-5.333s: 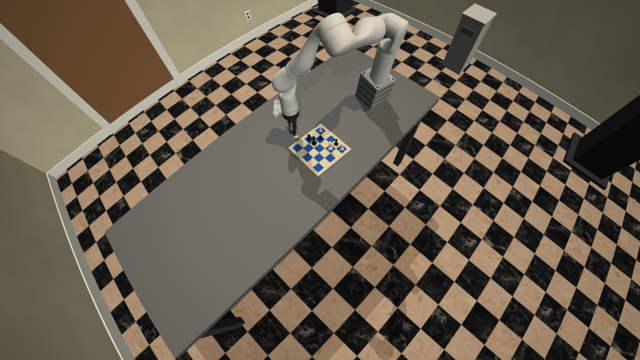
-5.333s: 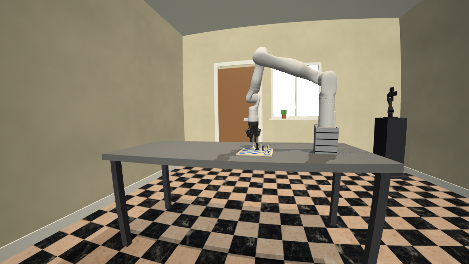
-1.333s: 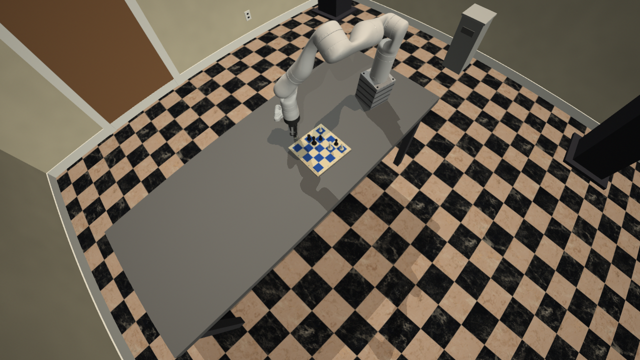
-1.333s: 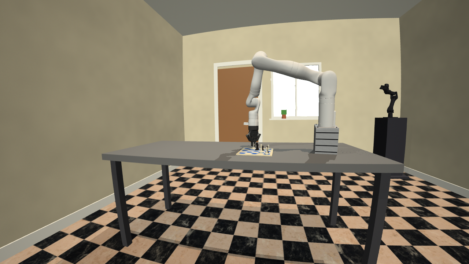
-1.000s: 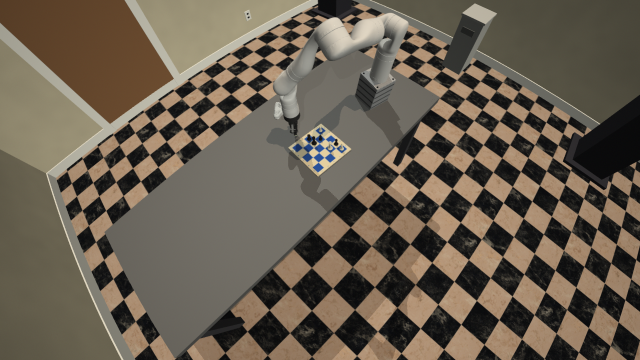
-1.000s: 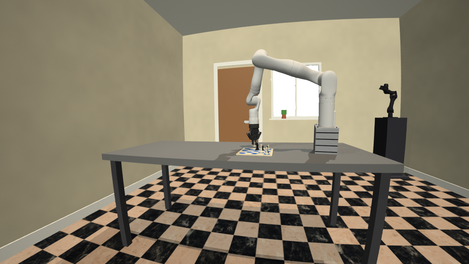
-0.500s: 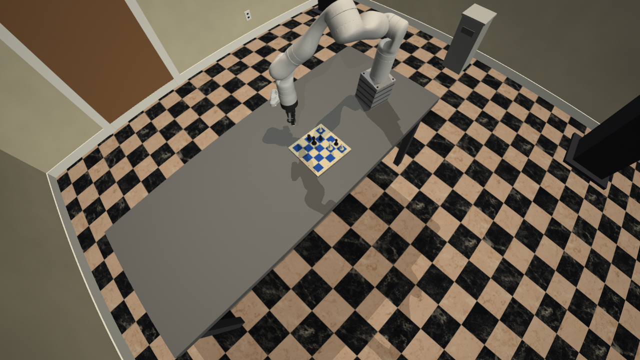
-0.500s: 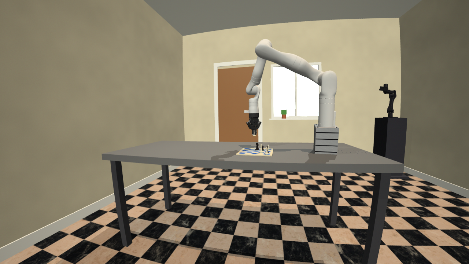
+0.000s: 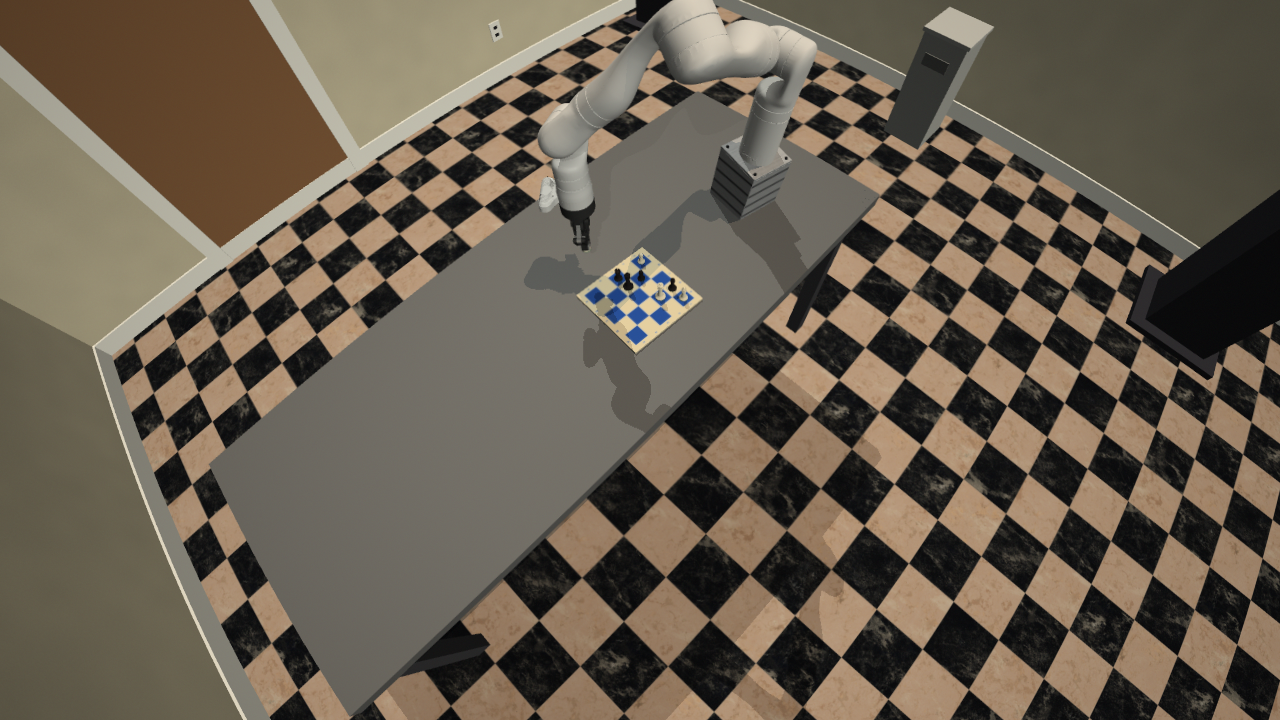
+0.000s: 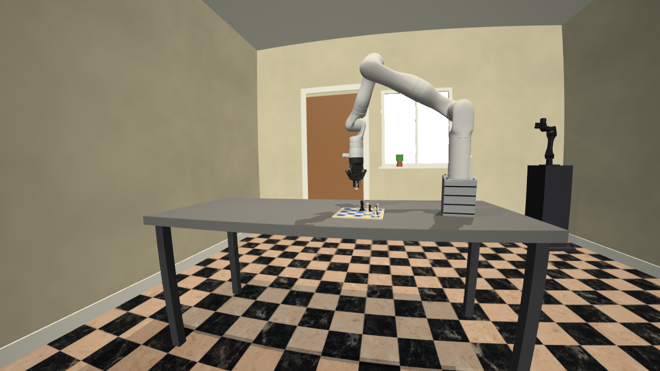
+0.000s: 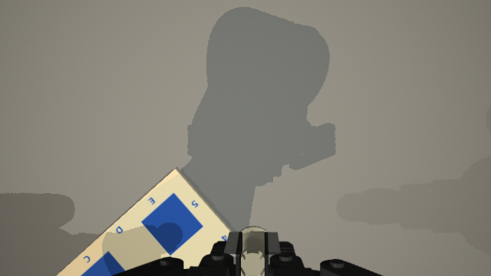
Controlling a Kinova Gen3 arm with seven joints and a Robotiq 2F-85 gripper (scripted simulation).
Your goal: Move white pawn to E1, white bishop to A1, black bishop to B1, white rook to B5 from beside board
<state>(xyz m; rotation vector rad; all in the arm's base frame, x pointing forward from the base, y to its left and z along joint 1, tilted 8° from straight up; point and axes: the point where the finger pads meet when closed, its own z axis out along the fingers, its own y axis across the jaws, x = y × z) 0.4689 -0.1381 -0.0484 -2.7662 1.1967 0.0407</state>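
Top view: high above one long edge, angled down across the whole long grey rectangular table — far off. Exterior view: near table height beyond a long side, facing across it toward the far wall. Wrist view: close, straight down near the small blue-and-cream chessboard corner. Shared by all — board and table.

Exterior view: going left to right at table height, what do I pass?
Gripper shut on a pale chess piece, held above the table → chessboard with its standing pieces → arm's grey pedestal → black stand carrying a small black robot arm.
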